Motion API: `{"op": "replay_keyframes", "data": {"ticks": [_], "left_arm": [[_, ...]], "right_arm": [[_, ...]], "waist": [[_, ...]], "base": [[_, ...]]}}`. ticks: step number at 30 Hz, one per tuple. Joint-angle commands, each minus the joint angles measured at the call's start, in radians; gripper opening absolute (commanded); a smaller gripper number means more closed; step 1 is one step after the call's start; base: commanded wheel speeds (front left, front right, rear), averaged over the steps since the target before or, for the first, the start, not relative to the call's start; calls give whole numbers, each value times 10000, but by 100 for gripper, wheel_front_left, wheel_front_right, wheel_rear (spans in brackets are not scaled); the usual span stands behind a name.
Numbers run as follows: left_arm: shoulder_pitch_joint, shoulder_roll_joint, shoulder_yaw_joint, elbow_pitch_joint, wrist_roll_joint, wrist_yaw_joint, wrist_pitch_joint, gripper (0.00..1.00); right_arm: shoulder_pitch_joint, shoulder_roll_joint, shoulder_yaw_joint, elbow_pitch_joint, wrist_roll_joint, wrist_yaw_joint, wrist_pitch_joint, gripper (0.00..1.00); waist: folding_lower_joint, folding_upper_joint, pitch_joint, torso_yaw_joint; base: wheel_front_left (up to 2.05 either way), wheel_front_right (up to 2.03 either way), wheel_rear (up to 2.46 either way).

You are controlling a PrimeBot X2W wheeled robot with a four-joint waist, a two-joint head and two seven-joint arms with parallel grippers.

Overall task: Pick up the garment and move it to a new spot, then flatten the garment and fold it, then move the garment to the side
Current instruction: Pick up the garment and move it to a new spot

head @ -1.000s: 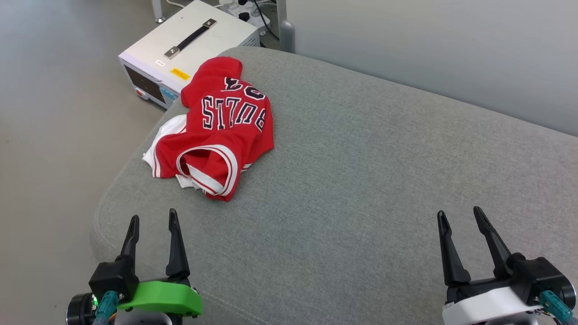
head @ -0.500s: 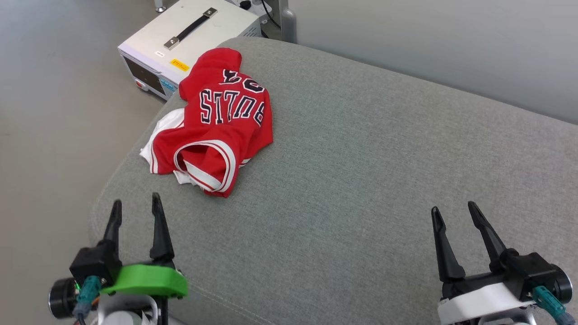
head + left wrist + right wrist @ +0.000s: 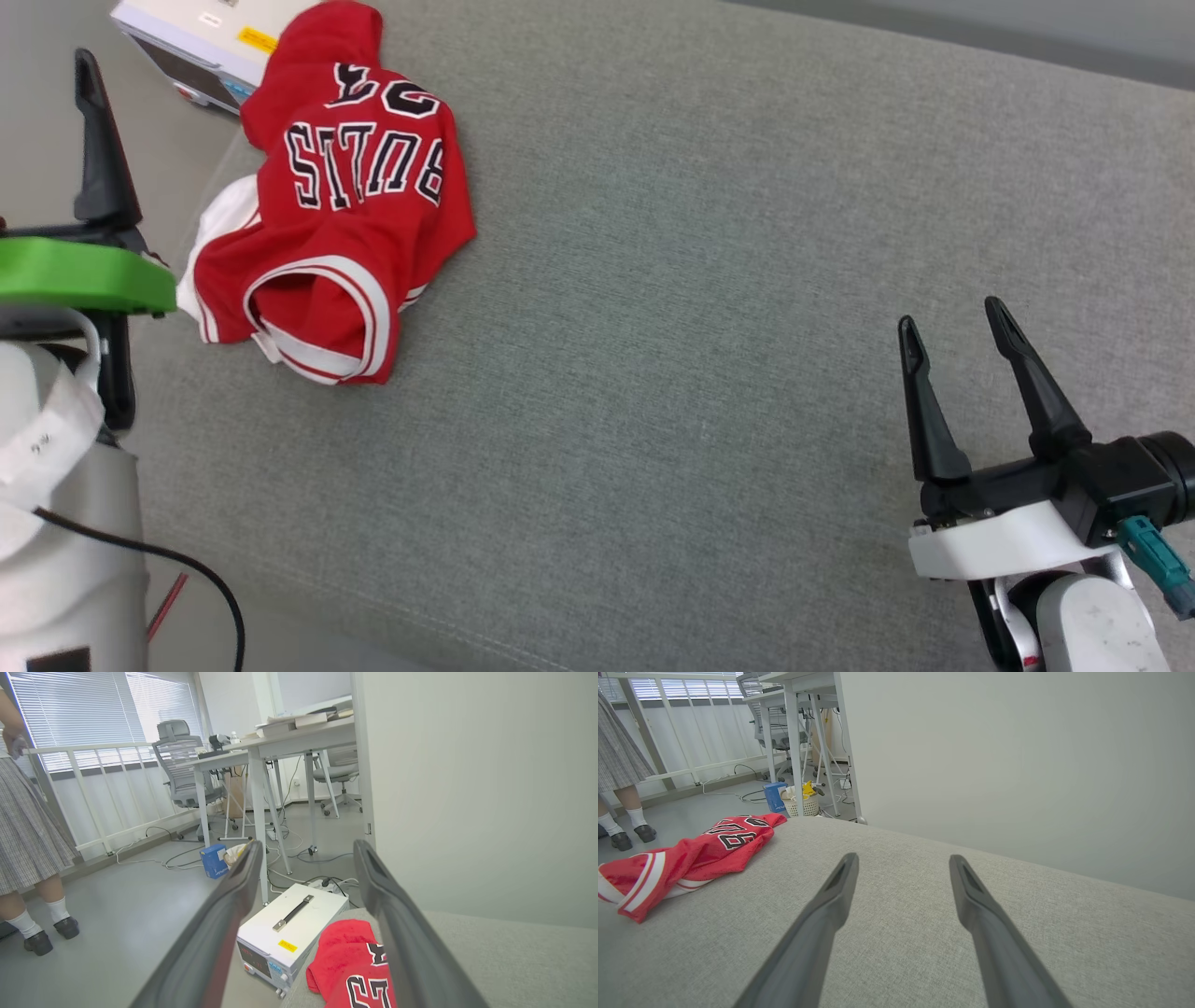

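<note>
right gripper: released, jaws spread wide, nothing between them; poised above bare cushion at the near right, touching nothing.
left gripper: released, jaws spread wide and empty; raised at the far left by the cushion's edge, fingers aimed over the shirt's far end and the box.
cushion: broad grey fabric, rounded at the left corner.
shirt: red, crumpled in a heap on the cushion's far-left corner; "BULLS" lettering faces up, upside down from the robot's side; a striped-trim opening lies at the near end, and white cloth shows at the left rim. Near the left gripper but apart from it; well apart from the right gripper.
box: white, black handle, yellow label; on the floor just beyond the cushion corner, beside the shirt.
carton: blue, on the floor by the desk legs, among cables.
desk: white, books on top; office chair behind.
person: standing far left; checked skirt, white socks, dark shoes.
</note>
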Motion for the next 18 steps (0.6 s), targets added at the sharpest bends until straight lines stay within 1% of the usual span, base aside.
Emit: {"op": "replay_keyframes", "data": {"ticks": [1, 3, 5, 9, 13, 14, 15, 17, 18], "left_arm": [[-382, 238, -185, 466, -302, -45, -30, 100], [-965, 793, -785, 1274, -1035, -51, -20, 100], [-1529, 1389, -1493, 1939, -1872, -53, 364, 100], [-2480, 2428, -2897, 2764, -3652, -55, 1928, 100], [-3110, 3135, -4206, 3276, -5420, -56, 4307, 100], [-3421, 3605, -5071, 3447, -6511, -56, 6296, 100], [-3471, 3741, -5332, 3444, -6847, -56, 6918, 100], [-3519, 4023, -5751, 3412, -7257, -56, 7834, 100], [-3523, 4150, -5925, 3415, -7319, -56, 8117, 100]], "right_arm": [[-220, -33, -8, -91, -77, -9, -90, 100], [-342, -35, -4, -170, -100, -9, -90, 100], [-444, -45, 4, -253, -112, -9, -90, 100], [-600, -90, 15, -378, -127, -9, -90, 100], [-723, -148, 1, -459, -134, -9, -90, 100], [-791, -185, -20, -499, -155, -9, -90, 100], [-804, -188, -41, -516, -160, -9, -90, 100], [-820, -190, -68, -543, -166, -9, -90, 100], [-825, -191, -80, -558, -166, -9, -90, 100]], "waist": [[-2, 0, 834, -651], [-2, 0, 1013, -768], [-2, 0, 1171, -868], [-2, 0, 1416, -1039], [-2, 0, 1601, -1165], [-2, 0, 1706, -1283], [-2, 0, 1737, -1324], [-2, 0, 1804, -1420], [-2, 0, 1838, -1457]], "base": [[0, 0, 0], [0, 0, 0], [0, 0, 0], [0, 0, 0], [0, 0, 0], [0, 0, 0], [0, 0, 0], [0, 0, 0], [0, 0, 0]]}}
